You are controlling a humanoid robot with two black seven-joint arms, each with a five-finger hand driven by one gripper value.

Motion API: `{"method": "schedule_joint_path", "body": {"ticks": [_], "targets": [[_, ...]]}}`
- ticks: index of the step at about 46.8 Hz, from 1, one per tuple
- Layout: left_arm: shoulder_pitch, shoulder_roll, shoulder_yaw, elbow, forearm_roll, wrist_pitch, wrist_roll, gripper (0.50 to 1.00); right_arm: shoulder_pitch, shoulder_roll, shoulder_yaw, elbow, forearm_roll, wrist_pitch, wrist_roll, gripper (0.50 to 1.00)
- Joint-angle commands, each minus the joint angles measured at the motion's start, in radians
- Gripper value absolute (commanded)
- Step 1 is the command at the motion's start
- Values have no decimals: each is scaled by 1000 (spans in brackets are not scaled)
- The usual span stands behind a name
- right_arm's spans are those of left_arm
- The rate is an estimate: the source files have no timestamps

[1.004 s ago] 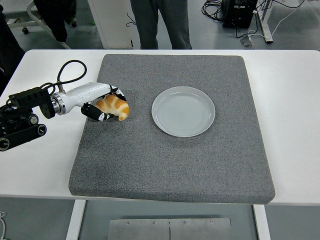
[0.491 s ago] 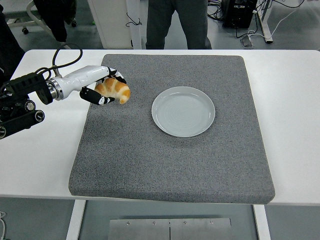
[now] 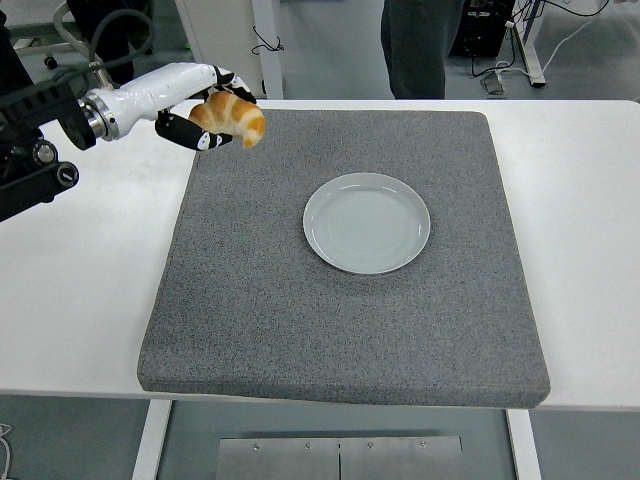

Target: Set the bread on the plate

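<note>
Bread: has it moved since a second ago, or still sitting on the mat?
Yes. The bread, gripped in the left hand, has risen off the grey mat and now shows near its far-left corner, still left of the plate.

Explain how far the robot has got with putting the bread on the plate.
Done: the left hand has grasped the bread and holds it in the air, over the far left corner of the grey mat. In hand: carrying it. Left: moving right to the empty plate and setting it down.
</note>
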Motion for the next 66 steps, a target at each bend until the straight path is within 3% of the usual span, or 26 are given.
{"method": "schedule_joint_path", "body": {"ticks": [1, 19, 28, 66], "targets": [[-15, 1, -33, 0, 0, -25, 1, 500, 0, 0, 0, 0, 0, 0, 0, 1000], [-103, -12, -62, 0, -14, -50, 7, 500, 0, 0, 0, 0, 0, 0, 0, 1000], [-111, -94, -65, 0, -14, -50, 14, 500, 0, 0, 0, 0, 0, 0, 0, 1000], [-111, -284, -62, 0, -1, -50, 17, 500, 0, 0, 0, 0, 0, 0, 0, 1000]]}}
